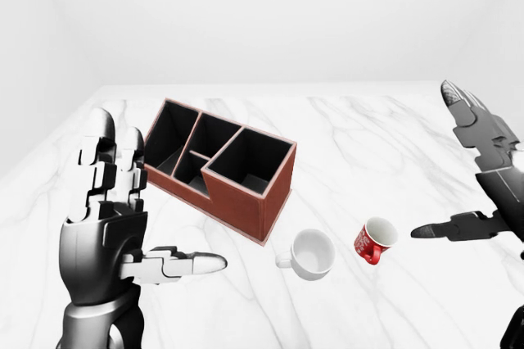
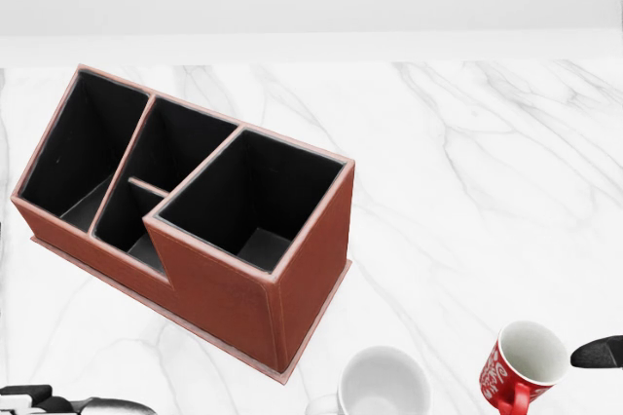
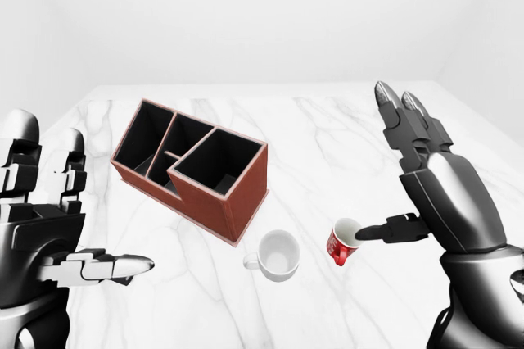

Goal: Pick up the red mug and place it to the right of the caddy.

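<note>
The red mug [image 1: 373,241] with white lettering rests on the marble table at the lower right, tilted so its white mouth faces up and to the right. It lies apart from the brown caddy [image 1: 221,165], whose black compartments are empty. My right hand [image 3: 383,170] is open: its fingers [image 3: 399,115] point upward, and its thumb [image 3: 385,232] reaches toward the mug's rim, touching or just short of it. In the head view only that thumb tip [image 2: 599,352] shows beside the mug [image 2: 521,366]. My left hand [image 1: 155,201] is raised and open at the left, holding nothing.
A white mug [image 1: 312,253] stands between the caddy's right corner and the red mug, with its handle to the left. The white marble tabletop [image 1: 385,144] stretches up and right of the caddy. Pale walls rise behind the table.
</note>
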Controlling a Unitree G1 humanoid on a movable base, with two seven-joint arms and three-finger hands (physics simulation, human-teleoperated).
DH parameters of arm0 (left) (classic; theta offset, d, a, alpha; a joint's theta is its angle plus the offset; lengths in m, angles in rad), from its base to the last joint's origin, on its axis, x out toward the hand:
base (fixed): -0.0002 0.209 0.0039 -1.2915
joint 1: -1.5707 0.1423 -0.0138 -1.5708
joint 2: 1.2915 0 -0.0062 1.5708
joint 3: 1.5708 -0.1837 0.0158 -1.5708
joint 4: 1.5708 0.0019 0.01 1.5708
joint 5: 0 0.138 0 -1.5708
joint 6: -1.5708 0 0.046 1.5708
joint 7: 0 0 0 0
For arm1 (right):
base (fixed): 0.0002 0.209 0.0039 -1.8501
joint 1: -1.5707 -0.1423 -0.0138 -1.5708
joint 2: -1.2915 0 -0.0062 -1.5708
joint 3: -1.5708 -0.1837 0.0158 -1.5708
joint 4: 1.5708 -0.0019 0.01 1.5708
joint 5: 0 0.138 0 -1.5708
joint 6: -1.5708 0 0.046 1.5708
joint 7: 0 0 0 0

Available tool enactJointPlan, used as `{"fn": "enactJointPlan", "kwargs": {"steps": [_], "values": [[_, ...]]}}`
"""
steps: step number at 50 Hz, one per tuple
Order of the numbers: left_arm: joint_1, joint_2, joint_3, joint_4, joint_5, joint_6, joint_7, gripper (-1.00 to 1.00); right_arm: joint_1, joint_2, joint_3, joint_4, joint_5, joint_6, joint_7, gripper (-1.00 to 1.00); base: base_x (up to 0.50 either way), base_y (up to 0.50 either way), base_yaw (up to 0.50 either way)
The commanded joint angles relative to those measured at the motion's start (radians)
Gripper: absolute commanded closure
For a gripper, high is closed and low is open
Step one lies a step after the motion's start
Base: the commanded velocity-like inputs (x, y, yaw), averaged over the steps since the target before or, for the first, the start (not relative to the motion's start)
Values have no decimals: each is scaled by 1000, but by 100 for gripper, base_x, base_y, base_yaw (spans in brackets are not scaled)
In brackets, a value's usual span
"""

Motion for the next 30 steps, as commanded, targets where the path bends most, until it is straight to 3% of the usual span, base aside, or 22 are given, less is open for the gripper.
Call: {"fn": "enactJointPlan", "kwargs": {"steps": [1,12,30], "values": [[1,-1,4,-4,-3,0,-2,-100,50,45,1,36,-50,0,0,-100,0,0,0],[2,-2,2,-5,-1,0,-3,-100,126,113,21,105,-94,0,0,-100,0,0,0],[-6,-3,19,-13,-9,0,-7,-100,159,104,12,255,-139,0,0,-100,0,0,0]]}}
